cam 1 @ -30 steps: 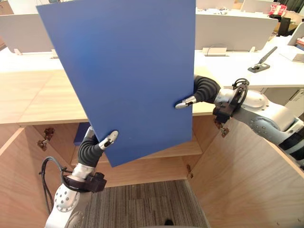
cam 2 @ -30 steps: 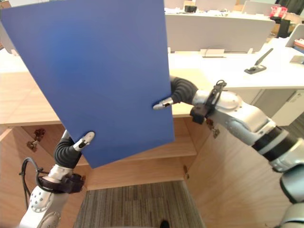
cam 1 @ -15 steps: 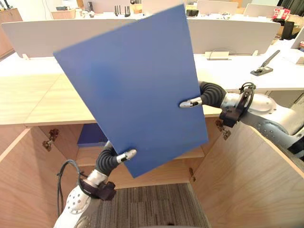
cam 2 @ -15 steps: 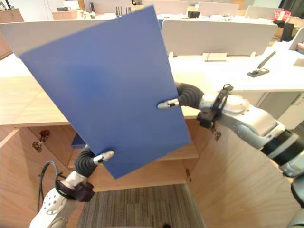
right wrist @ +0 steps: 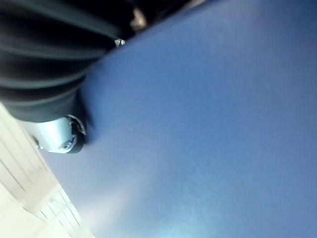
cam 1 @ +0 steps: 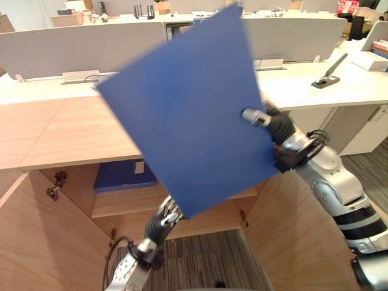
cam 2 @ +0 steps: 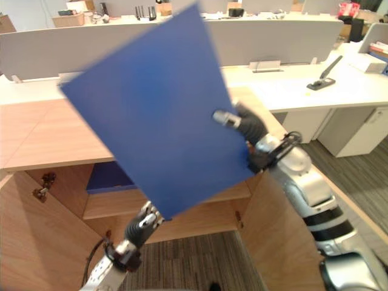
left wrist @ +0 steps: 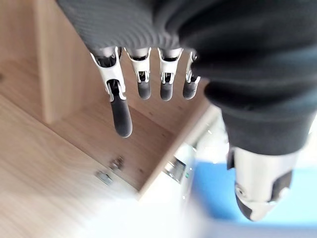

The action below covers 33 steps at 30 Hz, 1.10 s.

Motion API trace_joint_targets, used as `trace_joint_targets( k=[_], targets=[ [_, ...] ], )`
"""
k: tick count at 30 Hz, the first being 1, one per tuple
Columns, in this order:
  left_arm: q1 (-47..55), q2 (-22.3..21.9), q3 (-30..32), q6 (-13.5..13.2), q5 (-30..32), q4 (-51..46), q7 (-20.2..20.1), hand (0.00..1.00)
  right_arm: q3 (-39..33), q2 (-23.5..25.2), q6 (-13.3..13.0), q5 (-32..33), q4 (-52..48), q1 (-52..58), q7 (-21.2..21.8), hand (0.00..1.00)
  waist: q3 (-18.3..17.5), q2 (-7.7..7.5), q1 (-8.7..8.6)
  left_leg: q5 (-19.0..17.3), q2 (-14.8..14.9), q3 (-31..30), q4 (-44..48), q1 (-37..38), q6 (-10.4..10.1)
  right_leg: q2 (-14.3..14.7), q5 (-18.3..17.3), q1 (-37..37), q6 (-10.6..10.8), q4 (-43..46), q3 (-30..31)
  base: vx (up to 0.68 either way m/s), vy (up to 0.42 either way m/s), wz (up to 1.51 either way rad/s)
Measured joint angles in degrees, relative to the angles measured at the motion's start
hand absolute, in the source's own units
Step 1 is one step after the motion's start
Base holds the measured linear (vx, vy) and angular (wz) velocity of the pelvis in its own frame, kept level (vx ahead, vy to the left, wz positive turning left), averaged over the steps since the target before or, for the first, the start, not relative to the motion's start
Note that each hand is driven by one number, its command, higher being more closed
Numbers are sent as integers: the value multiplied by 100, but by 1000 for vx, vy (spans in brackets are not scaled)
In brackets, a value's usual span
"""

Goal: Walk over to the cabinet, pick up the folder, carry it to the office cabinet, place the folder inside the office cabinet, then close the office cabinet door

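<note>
Change: the left robot hand (cam 1: 167, 214) has let go of the folder (cam 1: 188, 115). A second ago its thumb clamped the lower corner. Now it hangs just under that corner with nothing in it.
Left robot hand: in its wrist view the fingers (left wrist: 120, 106) are straight and relaxed, with wood past them and a blur of blue to one side.
Right robot hand (cam 1: 268, 123): the sole grip now, with its thumb pressed on the near face at the folder's right edge and the fingers behind the sheet.
Folder: in the air in front of the office cabinet (cam 1: 297, 236), turned further over onto one corner than before and not yet inside.
Office cabinet: both doors stand open. The shelf (cam 1: 121, 203) already carries a blue file (cam 1: 124, 176) on its left part, and the part to the right of it is hidden behind the folder.
Meaning: carrying looks finished and placing has started, probably one-handed.
Risk: a pinch at one edge may let the sheet swing or slip on the way in.
Remaining: set the folder inside, then shut the doors.
</note>
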Motion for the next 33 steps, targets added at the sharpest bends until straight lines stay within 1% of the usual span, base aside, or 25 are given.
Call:
trace_joint_targets(
  k=[1,3,4,6,7,8,9,13,14,15,16,17,18,19,21,22,23,24,26,27,29,30,33],
  targets=[
    [81,-52,69,66,2,150,14,0,-228,106,-21,-114,-55,22,-93,100,0,0,-6,0,3,-1,0,0,1,0,-2,0,2,0,0,-9,41,0],
    [267,-270,329,238,24,619,51,0,-986,520,-176,-543,-283,170,-381,100,0,0,8,-2,3,-8,1,-1,3,-1,-4,2,3,-2,-4,-18,37,2],
    [281,-331,405,273,28,716,53,0,-1118,662,-222,-709,-335,204,-458,100,0,0,8,-2,2,-11,3,-2,3,-2,-4,3,3,-2,-5,-34,32,1],
    [259,-493,634,344,135,1073,73,0,-1349,1102,-335,-1330,-555,336,-773,100,-2,1,-3,-3,3,-12,13,2,4,-9,-4,11,4,-3,-7,-46,32,0],
    [259,-533,689,359,160,1151,76,0,-1363,1192,-358,-1496,-608,386,-840,100,-2,2,-5,-3,3,-12,14,5,4,-10,-6,14,7,-3,-7,-58,39,0],
    [248,-622,812,395,257,1399,94,0,-1372,1446,-394,-1861,-750,521,-964,100,-3,4,-7,-3,5,-12,19,6,4,-14,-14,16,17,-4,-7,-46,31,-1],
    [241,-632,826,404,269,1440,100,0,-1373,1482,-398,-1929,-768,545,-984,100,-3,4,-8,-3,6,-12,20,6,4,-14,-14,16,17,-4,-7,-55,35,-1],
    [113,-743,1030,455,526,2146,172,0,-1395,1944,-417,-2733,-883,665,-1298,100,5,-8,-9,-3,11,-19,30,-1,3,-14,-32,16,32,-4,-12,-20,11,0],
    [95,-762,1074,460,558,2266,179,0,-1396,1993,-417,-2855,-921,665,-1348,100,6,-9,-8,-2,12,-23,31,-4,2,-14,-32,16,32,-4,-15,0,0,0],
    [43,-797,1179,476,705,2565,204,0,-1401,2121,-428,-3163,-1052,665,-1471,100,10,-15,-7,-1,15,-32,37,-9,1,-12,-33,16,32,-4,-20,0,0,0],
    [6,-817,1237,477,792,2729,218,0,-1399,2169,-440,-3305,-1129,665,-1520,100,11,-16,-5,-1,16,-37,40,-11,1,-12,-32,16,32,-4,-20,0,0,4],
    [-67,-851,1367,481,938,3073,259,0,-1387,2238,-474,-3610,-1279,665,-1628,100,15,-21,-5,-1,16,-45,41,-13,1,-12,-32,18,31,-3,-22,0,0,3],
    [-91,-861,1439,488,1029,3233,283,0,-1384,2271,-518,-3798,-1353,665,-1666,100,19,-27,-4,-1,17,-47,41,-11,1,-12,-30,20,28,-3,-22,0,0,3],
    [-151,-872,1608,492,1136,3563,322,0,-1349,2322,-596,-4120,-1510,666,-1698,100,32,-40,-4,-1,19,-52,41,14,1,-11,-19,35,12,-3,-24,0,0,3],
    [-212,-874,1890,476,1196,3965,393,0,-1255,2321,-699,-4332,-1697,674,-1686,100,83,-68,-5,-4,22,-66,37,61,5,-9,-17,113,9,-3,-30,-4,10,4],
    [-271,-870,2108,460,1159,4298,418,0,-1119,2314,-827,-4392,-1825,682,-1545,100,108,-90,-5,-10,16,-68,36,97,12,-16,-18,149,10,-3,-32,0,0,0],
    [-288,-865,2187,450,1130,4407,420,0,-1039,2311,-871,-4390,-1879,696,-1467,100,130,-98,-7,-12,15,-68,35,119,15,-19,-20,171,13,-3,-32,-25,47,2],
    [-281,-843,2293,406,1102,4560,425,0,-844,2286,-992,-4379,-1942,731,-1245,100,164,-120,-10,-15,29,-76,21,144,20,-27,-22,201,15,-4,-31,-39,37,3],
    [-277,-819,2482,359,1006,4804,431,0,-359,2135,-1127,-4376,-2015,796,-930,100,186,-155,-5,-15,15,-102,8,143,23,-46,-22,211,15,-4,-34,-48,38,6],
    [-282,-807,2543,345,1018,4878,431,0,-216,2074,-1140,-4366,-2012,803,-845,100,191,-163,-3,-15,13,-115,8,143,24,-51,-22,218,15,-3,-43,-36,34,7],
    [-280,-768,2754,293,1203,5121,443,0,213,1866,-1189,-4333,-1986,802,-513,100,210,-194,14,-8,11,-134,1,143,29,-55,-22,224,15,-3,-55,-28,27,6],
    [-277,-732,2869,281,1411,5255,468,0,390,1779,-1256,-4321,-1904,799,-350,100,221,-213,28,2,11,-148,-9,142,30,-56,-22,226,14,-3,-68,-18,18,4],
    [-264,-696,3038,262,1833,5531,545,0,929,1492,-1285,-4205,-1393,653,-109,100,236,-239,25,11,6,-156,-14,142,33,-60,-21,227,14,-4,-75,-18,28,2]
  ],
)
